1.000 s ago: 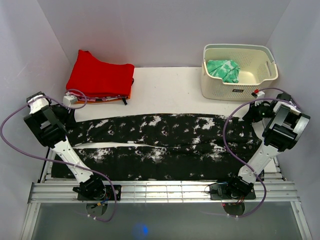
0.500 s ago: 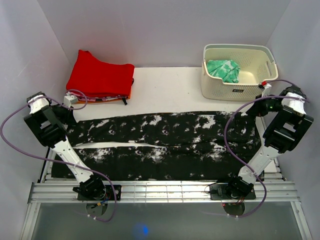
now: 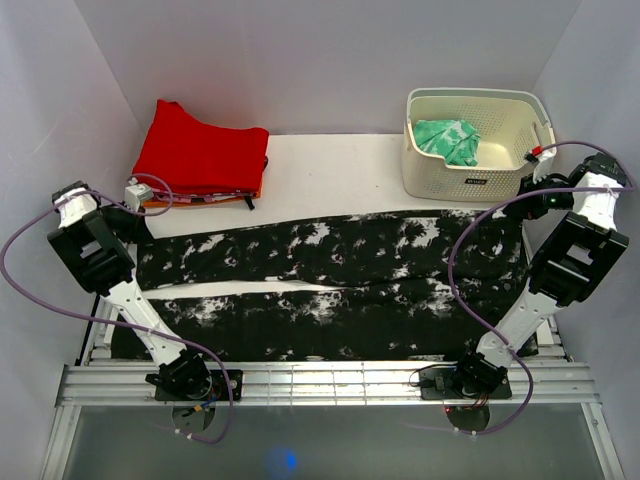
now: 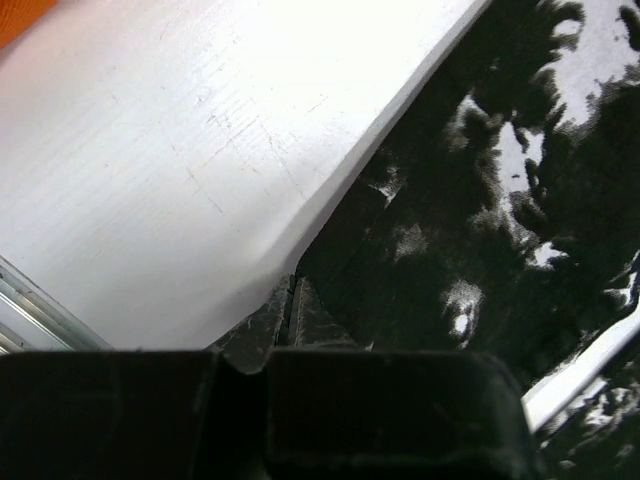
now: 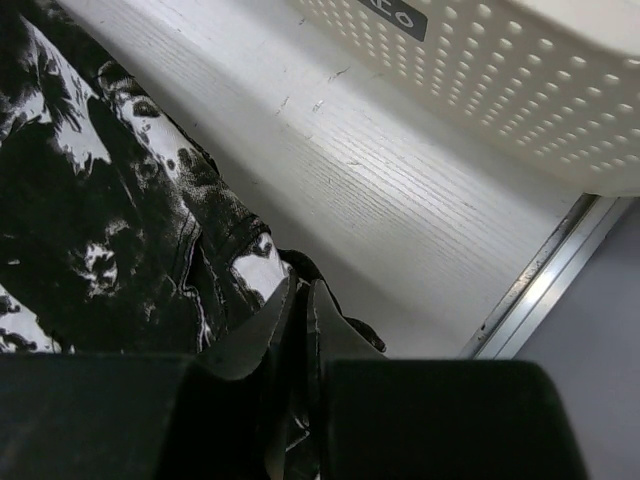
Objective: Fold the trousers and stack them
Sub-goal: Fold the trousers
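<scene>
The trousers [image 3: 330,270], black with white splatter, lie stretched left to right across the white table [image 3: 330,175], the two legs one behind the other. My left gripper [image 3: 137,224] is at their far left corner. In the left wrist view its fingertips [image 4: 290,300] are shut on the trousers' edge [image 4: 480,200]. My right gripper [image 3: 526,203] is at the far right corner, close to the basket. In the right wrist view it [image 5: 300,300] is shut on a bunched corner of the trousers [image 5: 100,200], held a little above the table.
A folded red garment [image 3: 200,155] lies on a stack at the back left. A cream perforated basket [image 3: 470,185] with a green patterned cloth [image 3: 447,140] stands at the back right, just beyond my right gripper; its wall [image 5: 500,80] fills the right wrist view's top. Aluminium rails [image 3: 320,385] line the near edge.
My left gripper closed on the left corner. My right gripper moved back and to the right with its corner, drawing the far edge of the trousers toward the basket.
</scene>
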Motion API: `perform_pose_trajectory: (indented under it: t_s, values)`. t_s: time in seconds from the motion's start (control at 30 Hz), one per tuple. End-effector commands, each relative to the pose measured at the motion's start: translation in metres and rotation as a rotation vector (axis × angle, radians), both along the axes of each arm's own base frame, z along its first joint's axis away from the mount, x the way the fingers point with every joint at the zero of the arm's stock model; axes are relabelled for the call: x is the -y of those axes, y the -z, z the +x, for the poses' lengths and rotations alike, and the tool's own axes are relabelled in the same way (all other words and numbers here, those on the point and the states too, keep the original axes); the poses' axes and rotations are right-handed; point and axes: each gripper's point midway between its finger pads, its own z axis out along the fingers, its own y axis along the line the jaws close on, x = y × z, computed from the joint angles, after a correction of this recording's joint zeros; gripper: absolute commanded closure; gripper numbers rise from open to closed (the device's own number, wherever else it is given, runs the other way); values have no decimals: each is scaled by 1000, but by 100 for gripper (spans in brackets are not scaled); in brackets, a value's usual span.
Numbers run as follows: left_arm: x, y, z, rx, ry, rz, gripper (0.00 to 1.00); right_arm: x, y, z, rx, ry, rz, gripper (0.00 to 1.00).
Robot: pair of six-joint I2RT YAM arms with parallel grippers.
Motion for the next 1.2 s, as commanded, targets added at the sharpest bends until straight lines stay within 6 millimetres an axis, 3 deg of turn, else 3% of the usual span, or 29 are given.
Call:
perform_pose_trajectory:
  t_s: [0.0, 0.17, 0.33, 0.5, 0.7, 0.83, 0.9, 0.93, 1.0, 1.07, 1.1, 1.17]
  values:
    - [-8, -32, 12, 124, 18, 53, 100, 19, -14, 11, 54, 18, -65, 92]
    - [-3, -37, 3, 184, 45, 107, 100, 20, -8, 8, 44, 11, -80, 92]
    - [-7, -63, 21, 290, 22, 134, 100, 16, -10, 5, 46, -8, -80, 92]
    - [-13, -96, 41, 349, -31, 106, 100, 15, -34, 8, 107, -25, -103, 92]
    - [-4, -131, 28, 408, -35, 86, 100, 11, -68, -7, 173, -90, -183, 92]
    - [3, -147, 1, 439, -38, 72, 100, 7, -95, -30, 238, -130, -258, 92]
    - [2, -149, -19, 433, -41, 75, 100, 2, -90, -49, 216, -149, -263, 92]
    - [3, -158, -28, 462, -27, 105, 100, -1, -97, -59, 248, -185, -307, 92]
    - [5, -148, -56, 432, -48, 84, 100, -6, -78, -85, 192, -210, -309, 92]
    - [13, -139, -81, 432, -14, 106, 100, -5, -75, -105, 202, -256, -391, 92]
    - [11, -132, -100, 401, -26, 112, 100, -7, -56, -122, 160, -264, -380, 92]
    - [10, -128, -123, 414, 6, 177, 100, -4, -46, -144, 152, -318, -462, 92]
